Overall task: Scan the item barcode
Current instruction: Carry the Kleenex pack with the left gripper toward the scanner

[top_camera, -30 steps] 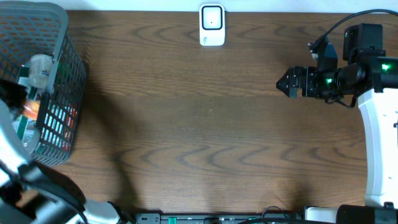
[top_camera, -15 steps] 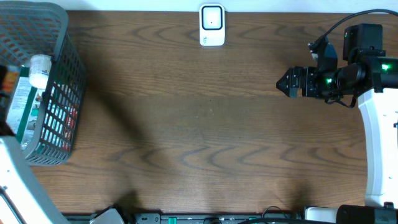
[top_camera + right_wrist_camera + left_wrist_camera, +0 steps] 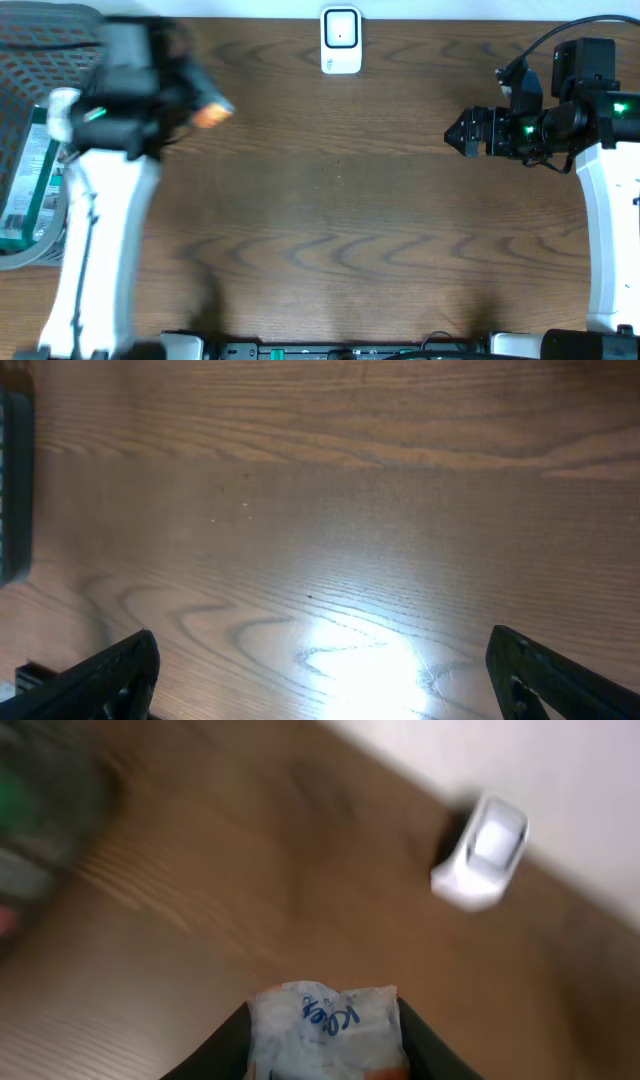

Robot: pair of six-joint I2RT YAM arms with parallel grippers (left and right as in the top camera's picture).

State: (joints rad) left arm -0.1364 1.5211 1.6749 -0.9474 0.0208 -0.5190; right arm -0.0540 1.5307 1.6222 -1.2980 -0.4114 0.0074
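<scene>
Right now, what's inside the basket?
A green-and-white package lies inside the basket, with a white-capped thing beside it. The robot's left arm covers the rest, so I cannot see what else is in there.

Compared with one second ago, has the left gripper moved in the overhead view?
Yes. The left gripper, shut on a packet, moved right, from over the basket towards the white scanner.
</scene>
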